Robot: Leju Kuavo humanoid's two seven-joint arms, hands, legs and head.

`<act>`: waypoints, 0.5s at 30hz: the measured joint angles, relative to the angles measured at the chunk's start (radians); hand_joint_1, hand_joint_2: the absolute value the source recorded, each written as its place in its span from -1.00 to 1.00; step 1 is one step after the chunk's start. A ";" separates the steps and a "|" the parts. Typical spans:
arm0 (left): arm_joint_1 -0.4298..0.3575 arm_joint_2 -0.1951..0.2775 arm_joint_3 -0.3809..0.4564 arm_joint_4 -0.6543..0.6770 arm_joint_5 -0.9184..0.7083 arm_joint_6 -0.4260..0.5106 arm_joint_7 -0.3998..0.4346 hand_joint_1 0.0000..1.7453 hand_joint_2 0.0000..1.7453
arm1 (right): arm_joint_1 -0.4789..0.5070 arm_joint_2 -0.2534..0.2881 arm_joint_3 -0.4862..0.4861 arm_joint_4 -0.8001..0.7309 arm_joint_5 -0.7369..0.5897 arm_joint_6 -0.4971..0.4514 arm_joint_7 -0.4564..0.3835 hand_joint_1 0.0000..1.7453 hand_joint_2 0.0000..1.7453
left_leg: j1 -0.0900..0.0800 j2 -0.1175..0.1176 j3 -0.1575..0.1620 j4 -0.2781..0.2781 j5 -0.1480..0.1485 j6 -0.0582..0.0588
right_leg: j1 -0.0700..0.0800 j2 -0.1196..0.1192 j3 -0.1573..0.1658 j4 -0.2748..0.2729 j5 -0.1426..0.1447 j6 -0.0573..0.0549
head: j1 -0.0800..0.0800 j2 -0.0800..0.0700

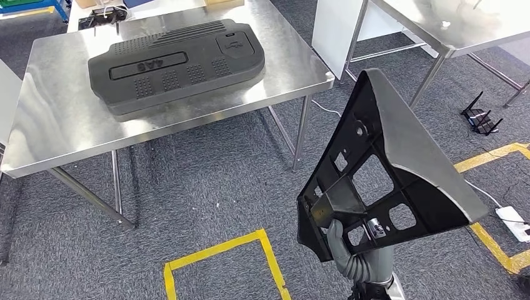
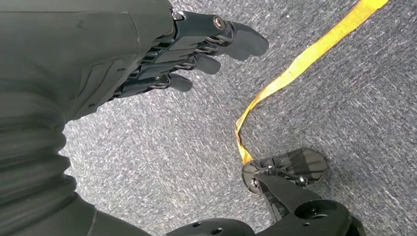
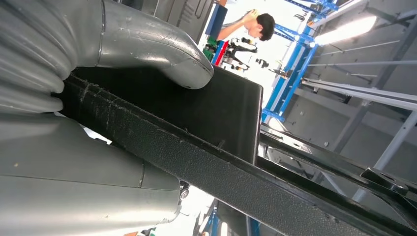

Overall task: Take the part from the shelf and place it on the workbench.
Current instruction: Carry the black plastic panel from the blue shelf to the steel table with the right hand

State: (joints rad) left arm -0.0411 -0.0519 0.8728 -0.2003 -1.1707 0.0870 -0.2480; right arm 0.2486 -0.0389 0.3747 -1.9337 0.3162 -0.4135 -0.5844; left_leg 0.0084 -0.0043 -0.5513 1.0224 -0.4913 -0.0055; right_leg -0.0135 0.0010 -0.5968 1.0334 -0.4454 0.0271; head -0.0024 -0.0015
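Note:
A black triangular plastic part (image 1: 387,169) with ribs and cut-outs stands upright in the air at lower right in the head view. My right hand (image 1: 350,256) grips its lower edge from below. Up close in the right wrist view, the grey thumb (image 3: 162,49) presses on the part's smooth black inner face. The steel workbench (image 1: 56,119) stands ahead to the left, a short way beyond the part. My left hand (image 2: 187,54) hangs over grey carpet with its fingers loosely extended and nothing in them.
A large dark grey moulded cover (image 1: 175,62) lies on the workbench. Yellow floor tape (image 1: 219,250) marks a box on the carpet below it. A second steel table (image 1: 450,25) stands at back right, with a power strip (image 1: 515,223) on the floor. A person (image 3: 251,24) stands far off.

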 joint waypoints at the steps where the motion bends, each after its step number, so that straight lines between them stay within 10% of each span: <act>1: 0.000 0.000 0.000 0.000 0.000 0.000 0.000 -1.00 1.00 | 0.000 0.000 0.000 0.000 0.000 0.000 0.000 0.90 1.00 | -0.002 0.000 0.000 0.000 0.000 0.000 | -0.001 0.000 0.000 0.000 0.000 0.000 | 0.000 0.000; 12: 0.000 -0.001 0.000 0.000 -0.005 0.007 0.000 -1.00 1.00 | 0.001 0.000 0.003 -0.001 0.008 -0.008 0.000 0.90 1.00 | -0.007 0.002 0.011 -0.010 0.005 0.033 | -0.011 -0.001 0.001 -0.001 -0.001 0.020 | 0.000 0.000; 15: 0.000 -0.003 0.000 0.000 -0.009 0.010 0.001 -1.00 1.00 | 0.002 -0.002 0.003 -0.001 0.012 -0.013 0.000 0.90 1.00 | 0.003 0.003 0.021 -0.028 0.017 0.041 | -0.008 -0.001 -0.068 0.137 -0.063 0.016 | 0.004 0.000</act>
State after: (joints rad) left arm -0.0408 -0.0546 0.8731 -0.2003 -1.1796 0.0965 -0.2471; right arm 0.2505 -0.0407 0.3777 -1.9348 0.3280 -0.4262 -0.5839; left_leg 0.0117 -0.0009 -0.5300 0.9943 -0.4738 0.0359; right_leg -0.0220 0.0002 -0.6647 1.1700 -0.5079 0.0426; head 0.0017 -0.0015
